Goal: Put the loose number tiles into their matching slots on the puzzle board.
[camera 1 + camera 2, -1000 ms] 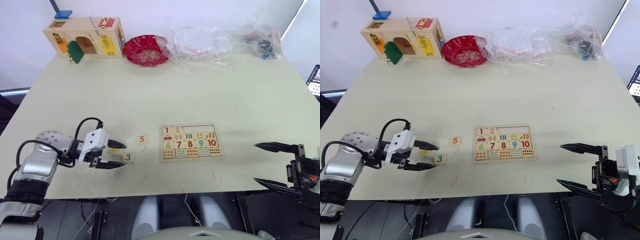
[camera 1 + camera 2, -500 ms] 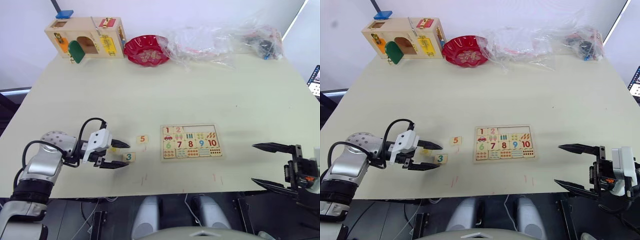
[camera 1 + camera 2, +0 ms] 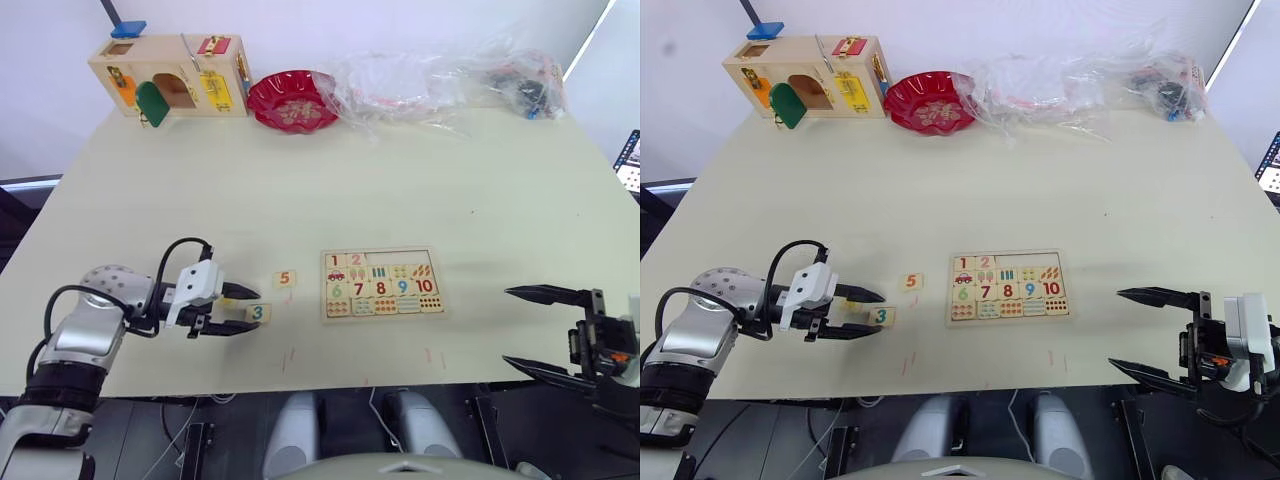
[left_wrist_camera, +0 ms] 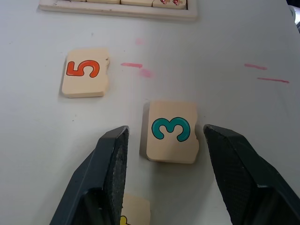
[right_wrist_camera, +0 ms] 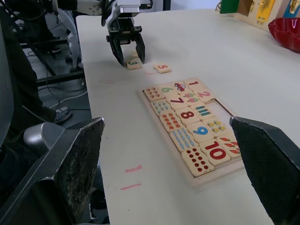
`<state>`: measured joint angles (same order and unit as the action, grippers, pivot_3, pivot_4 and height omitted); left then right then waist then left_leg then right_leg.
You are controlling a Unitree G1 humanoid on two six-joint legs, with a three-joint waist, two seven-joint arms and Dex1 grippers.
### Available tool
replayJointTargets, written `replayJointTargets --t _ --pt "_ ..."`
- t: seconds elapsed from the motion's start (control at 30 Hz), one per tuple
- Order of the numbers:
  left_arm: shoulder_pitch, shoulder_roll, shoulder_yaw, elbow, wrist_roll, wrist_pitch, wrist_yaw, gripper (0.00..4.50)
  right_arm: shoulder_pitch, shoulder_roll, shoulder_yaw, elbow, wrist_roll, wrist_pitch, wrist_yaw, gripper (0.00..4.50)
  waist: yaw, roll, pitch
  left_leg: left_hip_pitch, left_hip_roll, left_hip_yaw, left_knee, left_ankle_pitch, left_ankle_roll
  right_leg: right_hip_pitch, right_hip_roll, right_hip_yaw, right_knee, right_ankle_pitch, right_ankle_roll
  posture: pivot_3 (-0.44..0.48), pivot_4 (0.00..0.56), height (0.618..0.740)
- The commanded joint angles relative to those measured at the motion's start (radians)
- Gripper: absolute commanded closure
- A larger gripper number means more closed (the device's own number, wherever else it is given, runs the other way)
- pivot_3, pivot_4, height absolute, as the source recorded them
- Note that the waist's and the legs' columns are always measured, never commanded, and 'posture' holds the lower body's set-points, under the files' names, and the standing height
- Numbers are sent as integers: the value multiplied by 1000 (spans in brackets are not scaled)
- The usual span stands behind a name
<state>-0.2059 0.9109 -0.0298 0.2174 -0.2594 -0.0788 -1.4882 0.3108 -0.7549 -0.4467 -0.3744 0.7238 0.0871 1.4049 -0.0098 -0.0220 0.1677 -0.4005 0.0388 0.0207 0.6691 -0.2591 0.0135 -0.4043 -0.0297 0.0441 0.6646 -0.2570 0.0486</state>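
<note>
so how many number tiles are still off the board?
3 visible: tile 3 between the open left gripper's fingers, tile 5 nearer the puzzle board, and a third tile, partly hidden under one finger, numeral unreadable.

Pale-wood square tile with teal 3 (image 4: pixel 171 131); pale-wood square tile with orange 5 (image 4: pixel 85 72). Pale-wood puzzle board (image 3: pixel 380 284): multicoloured numerals, small counting pictures. Cream counter (image 3: pixel 400 180) has pink marks. Black left claw (image 4: pixel 161 161).

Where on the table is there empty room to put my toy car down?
The wide bare stretch between the red bowl and the puzzle board is free, and so is the table right of the board. It is crowded by the left gripper, around tile 3 and tile 5.
</note>
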Motion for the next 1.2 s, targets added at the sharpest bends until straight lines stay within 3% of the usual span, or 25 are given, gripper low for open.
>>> replayJointTargets --t 0.03,0.43,0.47,0.53,0.6,0.97,1.07,1.2 --pt "19 12 5 -12 1 -10 -4 1785 -3 -5 -9 -8 12 -10 5 0 0 0 0 0 0 0 0 0 0 0 0 0 0 0 0 0 150 740" --pt "18 12 9 -1 -1 -31 0 1785 -14 -5 -3 2 8 -10 8 0 0 0 0 0 0 0 0 0 0 0 0 0 0 0 0 0 150 740" --pt "17 12 8 2 0 -33 0 2198 -16 -5 -2 4 7 -11 8 0 0 0 0 0 0 0 0 0 0 0 0 0 0 0 0 0 150 740" --pt "15 13 7 6 2 -39 0 2584 -17 -5 0 6 7 -11 9 0 0 0 0 0 0 0 0 0 0 0 0 0 0 0 0 0 150 740" --pt "14 14 5 8 3 -43 0 3515 -18 -4 1 7 7 -11 9 0 0 0 0 0 0 0 0 0 0 0 0 0 0 0 0 0 150 740" --pt "17 31 29 -46 -25 -25 2 3555 -21 -2 5 7 6 -12 2 0 0 0 0 0 0 0 0 0 0 0 0 0 0 0 0 0 150 740" --pt "23 70 42 -128 -33 28 8 3555 -23 -1 3 2 10 -7 -10 0 -1 0 0 0 0 0 0 0 0 0 0 0 0 0 0 0 150 740" --pt "-7 125 56 -303 -87 221 41 3555 -24 2 -2 1 17 -6 -24 0 2 0 0 0 0 0 0 0 0 0 0 0 0 0 0 0 150 740"
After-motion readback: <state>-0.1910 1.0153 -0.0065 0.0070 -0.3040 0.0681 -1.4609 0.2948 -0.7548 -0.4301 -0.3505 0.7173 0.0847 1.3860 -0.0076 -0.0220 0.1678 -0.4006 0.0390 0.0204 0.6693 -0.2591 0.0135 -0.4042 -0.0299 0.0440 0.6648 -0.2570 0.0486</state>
